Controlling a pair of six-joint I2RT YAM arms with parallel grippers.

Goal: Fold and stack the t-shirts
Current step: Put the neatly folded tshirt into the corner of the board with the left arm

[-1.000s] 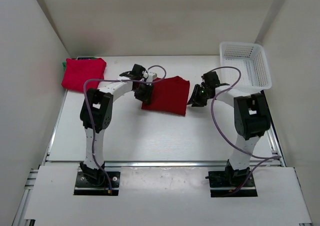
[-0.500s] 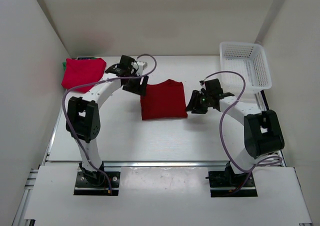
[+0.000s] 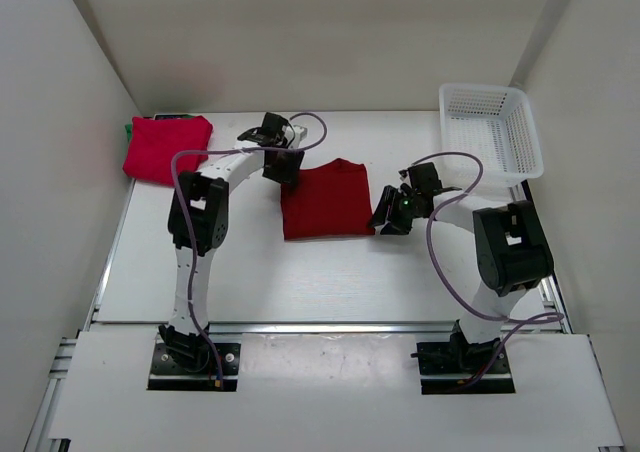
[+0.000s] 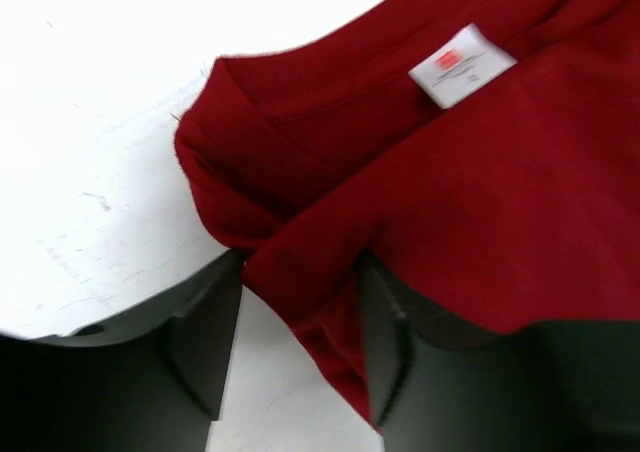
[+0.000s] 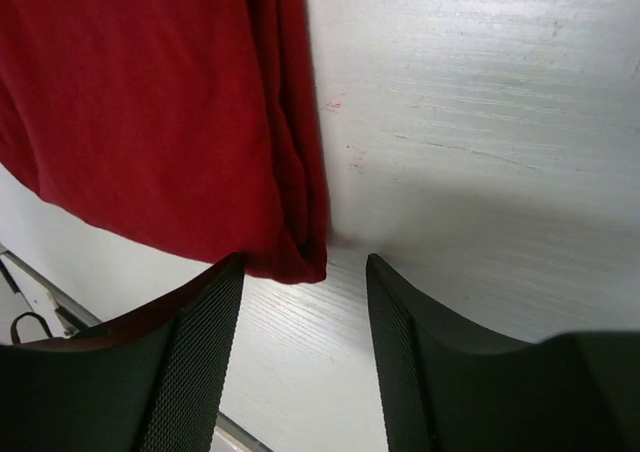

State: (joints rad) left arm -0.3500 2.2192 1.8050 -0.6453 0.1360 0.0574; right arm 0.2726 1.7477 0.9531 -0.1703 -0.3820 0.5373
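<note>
Shirt [image 3: 325, 200] folded, likely awaiting two-sided lift | left gripper [image 4: 300, 277]: astride collar corner — hold unclear | right gripper [image 5: 305, 272]: wide, empty — astride opposite corner

The left arm [image 3: 186, 290] in the lower left of the top view and the right arm [image 3: 481, 312] in the lower right share one build: slim white links joined by bulky black joint housings. Each rises from a black base plate [image 3: 190, 360] on a pale rail. A purple-grey cable [image 3: 431, 242] runs loose along each arm. The left pincer [image 3: 283, 162] and the right pincer [image 3: 390, 217] are black, and the right one carries a small green light [image 3: 404, 200]. In the right wrist view, the broad matte black fingers [image 5: 190, 372] show a fine cross-hatched texture.
</note>
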